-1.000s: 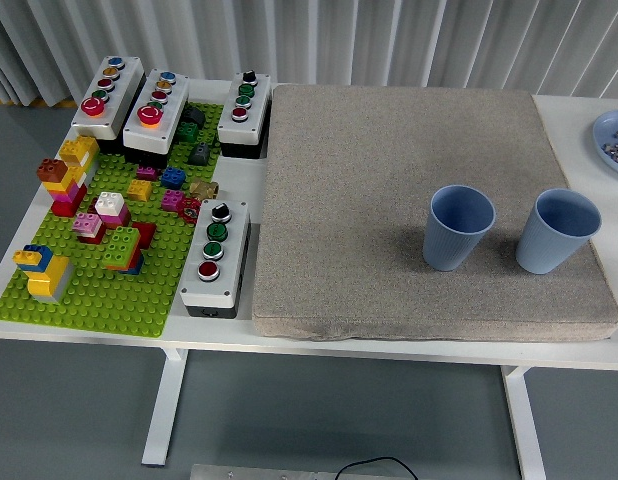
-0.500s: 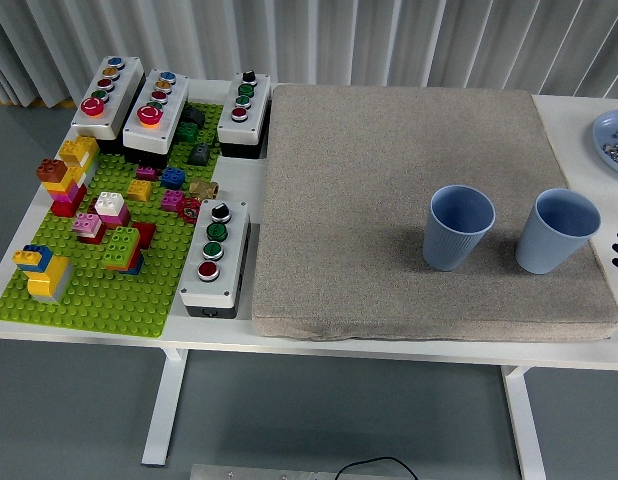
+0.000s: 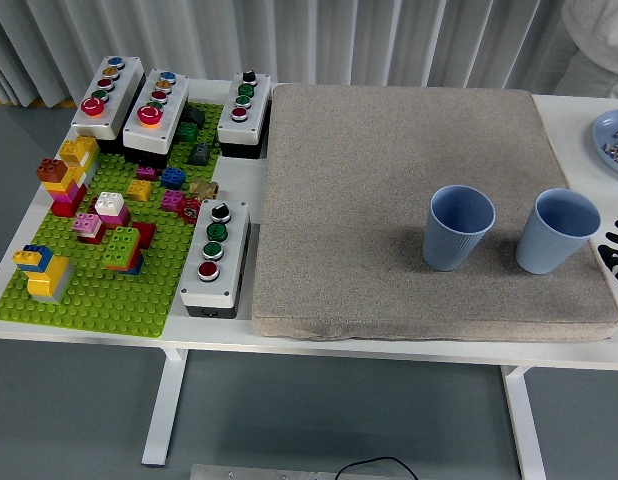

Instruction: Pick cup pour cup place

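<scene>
Two blue cups upright on the grey mat (image 3: 389,180), near its front right: left cup (image 3: 457,228) and right cup (image 3: 556,232), side by side, apart. Right hand (image 3: 617,252) just entering at the right edge, beside the right cup, not touching; only black fingertips visible, so open or closed cannot be told. Left of the mat, a green baseplate (image 3: 89,290) with bricks, four button boxes around it, nearest box (image 3: 215,257) beside the mat. Blue plate (image 3: 613,140) at far right. Person's sleeve (image 3: 599,45) at top right.
</scene>
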